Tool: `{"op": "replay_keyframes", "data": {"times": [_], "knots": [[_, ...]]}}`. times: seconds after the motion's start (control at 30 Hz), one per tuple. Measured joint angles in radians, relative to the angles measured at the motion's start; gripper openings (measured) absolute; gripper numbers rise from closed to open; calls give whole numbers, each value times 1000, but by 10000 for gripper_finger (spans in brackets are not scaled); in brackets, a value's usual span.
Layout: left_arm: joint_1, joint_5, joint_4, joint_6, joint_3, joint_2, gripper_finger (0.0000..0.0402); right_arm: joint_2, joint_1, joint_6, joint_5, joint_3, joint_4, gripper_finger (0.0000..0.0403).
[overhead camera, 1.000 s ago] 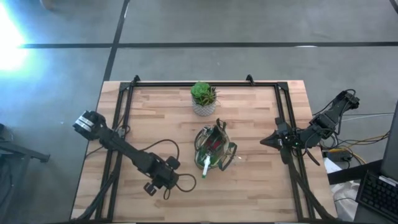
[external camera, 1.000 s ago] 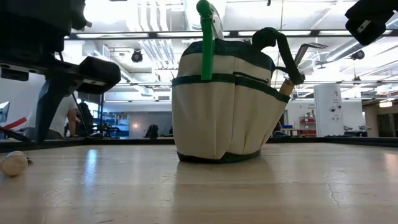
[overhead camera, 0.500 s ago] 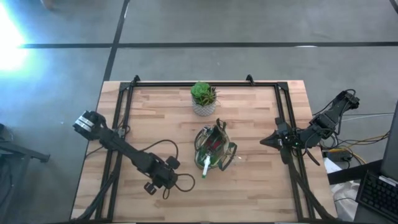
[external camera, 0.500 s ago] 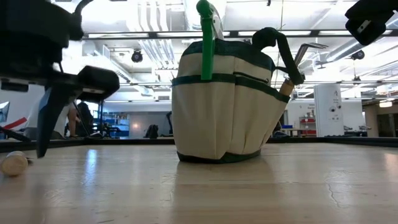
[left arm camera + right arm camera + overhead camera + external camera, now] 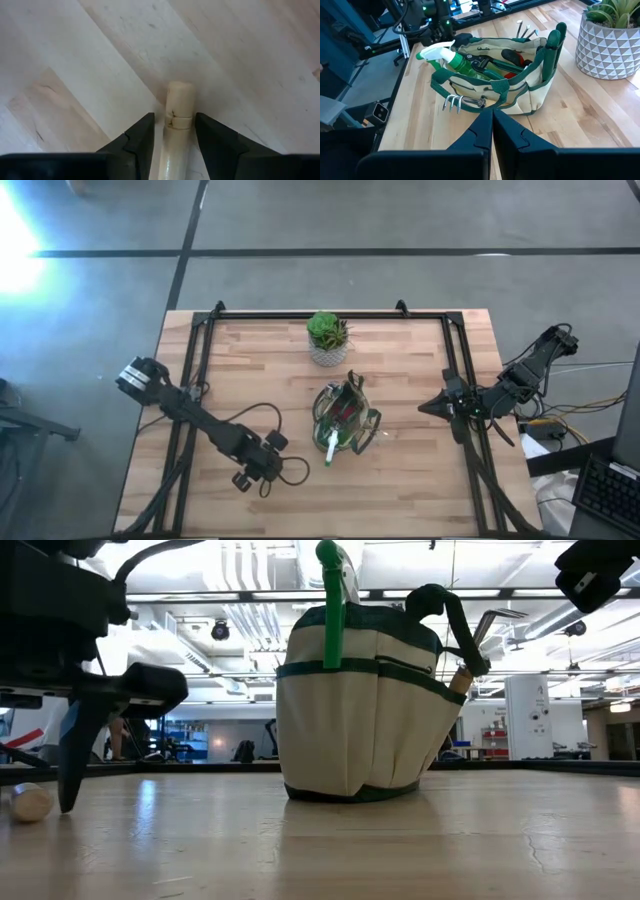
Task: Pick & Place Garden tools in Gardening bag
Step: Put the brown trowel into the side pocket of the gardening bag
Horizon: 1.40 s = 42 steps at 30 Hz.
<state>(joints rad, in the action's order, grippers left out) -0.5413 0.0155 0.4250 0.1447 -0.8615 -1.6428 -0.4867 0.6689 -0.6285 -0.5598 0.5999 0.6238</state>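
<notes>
A pale wooden tool handle (image 5: 176, 125) lies flat on the table near its front left; its rounded end (image 5: 30, 802) shows in the low view, and the rest of the tool is hidden under my arm. My left gripper (image 5: 174, 131) is open and points steeply down, one finger on each side of the handle. The gardening bag (image 5: 345, 418) stands upright at the table's middle. It holds a green-and-white spray tool (image 5: 451, 56), black pruners (image 5: 485, 61) and a rake fork (image 5: 462, 102) in a side pocket. My right gripper (image 5: 492, 122) waits shut at the right edge. My left gripper's fingers (image 5: 142, 136) straddle the wooden handle just behind its free end (image 5: 179, 97), coming from above and lying across it. The handle lies flat on the table. Whether the fingers touch it, I cannot tell.
A green plant in a white patterned pot (image 5: 327, 338) stands beyond the bag toward the far edge. A black metal frame (image 5: 200, 330) runs along the table's left, far and right sides. Bare wood lies between the bag and my left gripper.
My left gripper has sunk toward the table, bringing its open fingers down around the wooden handle. The handle has stayed on the table.
</notes>
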Motion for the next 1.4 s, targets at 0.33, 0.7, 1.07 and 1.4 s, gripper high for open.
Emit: {"op": "replay_keyframes", "data": {"times": [0.33,0.7,1.07,1.4], "knots": [[0,1,-51,-2,13,-2,131,0,0,0,0,0,0,8],[2,24,-59,-27,14,-3,68,0,0,0,0,0,0,8],[5,24,-98,-72,16,-5,68,0,0,0,0,0,0,8],[9,45,-99,-75,16,-5,68,0,0,0,0,0,0,8]]}}
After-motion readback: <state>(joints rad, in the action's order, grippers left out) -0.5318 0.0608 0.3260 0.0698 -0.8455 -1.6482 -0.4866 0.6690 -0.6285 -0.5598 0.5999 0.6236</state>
